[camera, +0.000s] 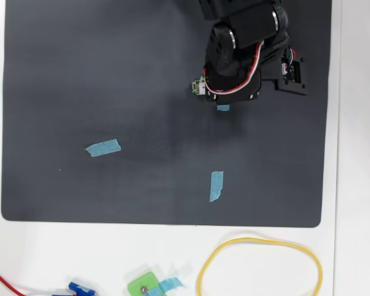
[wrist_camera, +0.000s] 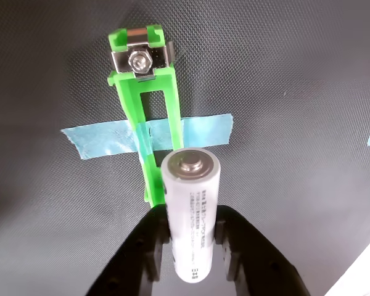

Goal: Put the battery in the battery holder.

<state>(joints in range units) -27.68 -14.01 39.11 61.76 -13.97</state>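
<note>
I have the battery (wrist_camera: 191, 216) clamped in the hand (wrist_camera: 192, 237), poised over the battery holder (wrist_camera: 149, 117). Next I'd judge: align it lengthwise and lower.

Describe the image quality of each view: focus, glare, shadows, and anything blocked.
Wrist view: battery sharp, its metal cap glaring a little, print too small to read; tool dark and featureless; battery holder crisp. Overhead view: even, soft light with a faint shadow on the mat beneath the arm, which hides nearly all of the holder; the white table looks bright but not blown out.
</note>
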